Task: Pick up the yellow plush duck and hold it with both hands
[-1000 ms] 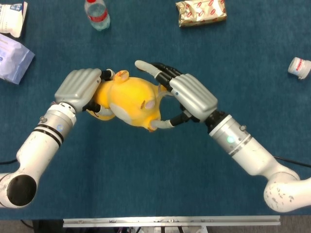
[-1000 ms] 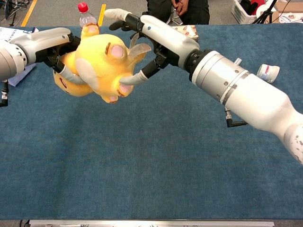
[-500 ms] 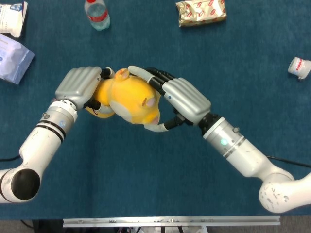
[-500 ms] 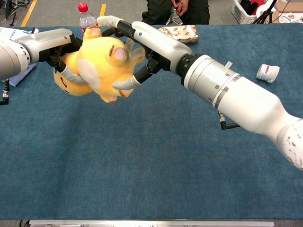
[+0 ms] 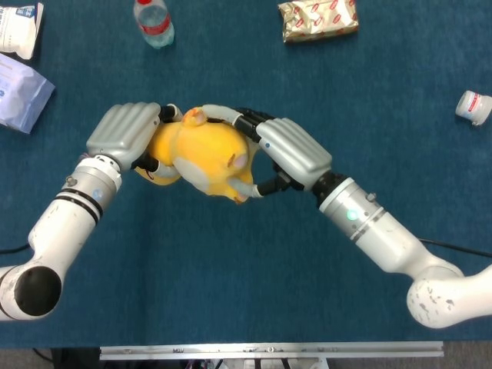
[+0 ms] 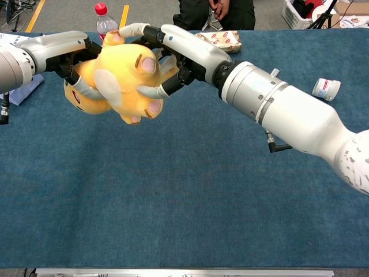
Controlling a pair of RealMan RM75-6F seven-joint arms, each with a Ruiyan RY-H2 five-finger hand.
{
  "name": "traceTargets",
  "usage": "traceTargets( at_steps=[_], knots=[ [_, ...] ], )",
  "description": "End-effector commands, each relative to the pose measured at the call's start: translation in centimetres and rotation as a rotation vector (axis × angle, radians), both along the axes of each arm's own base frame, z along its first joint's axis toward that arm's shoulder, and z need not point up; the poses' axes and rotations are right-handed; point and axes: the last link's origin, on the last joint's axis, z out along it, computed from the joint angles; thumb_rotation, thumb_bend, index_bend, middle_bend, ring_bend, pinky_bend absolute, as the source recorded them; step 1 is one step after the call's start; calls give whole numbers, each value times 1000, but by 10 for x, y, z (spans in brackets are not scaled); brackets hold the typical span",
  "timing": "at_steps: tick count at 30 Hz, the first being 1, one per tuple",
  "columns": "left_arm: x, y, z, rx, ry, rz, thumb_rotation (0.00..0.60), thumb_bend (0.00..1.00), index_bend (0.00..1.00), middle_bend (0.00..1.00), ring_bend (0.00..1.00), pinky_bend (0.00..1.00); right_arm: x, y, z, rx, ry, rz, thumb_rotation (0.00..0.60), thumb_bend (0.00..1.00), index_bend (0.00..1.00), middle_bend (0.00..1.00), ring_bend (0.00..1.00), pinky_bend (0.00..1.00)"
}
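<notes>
While hanging above the blue table (image 5: 231, 292), the yellow plush duck (image 5: 201, 157) is being gripped at nine o'clock by the left hand (image 5: 127, 132), at three o'clock by the right hand (image 5: 292, 150).

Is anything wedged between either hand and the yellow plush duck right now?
Nothing visible. The left hand grips the yellow plush duck directly on one side, the right hand wraps the other, fingers pressed into the fabric. The duck hangs above the blue table cover.

Print shows on the gold snack packet (image 5: 318, 18) and small white jar (image 5: 473, 106), perhaps red, but none is legible.
</notes>
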Motion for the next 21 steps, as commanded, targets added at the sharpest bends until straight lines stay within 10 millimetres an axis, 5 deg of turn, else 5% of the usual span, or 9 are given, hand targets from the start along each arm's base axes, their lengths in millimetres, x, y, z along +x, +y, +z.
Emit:
traceTargets(
  at_steps=[1,7,14,21],
  knots=[
    [1,-1,0,-5,-6,-2,600,263,464,471,441,687,1,-1,-1,-15,13,1,600,472,227,284,232,257],
    [-2,1,3,-7,-9,8,600,262,429,467,420,687,-1,-6,1,-61,34,-7,600,658,386,376,380,368],
    [-3,-1,4,-49,-19,-4,600,262,260,340,288,656,-5,-7,4,-81,47,-5,600,686,454,418,435,441],
    [-6,-2,7,-94,-34,0,600,262,14,45,21,349,-13,-11,5,-91,57,-12,600,691,480,439,466,476]
  ],
)
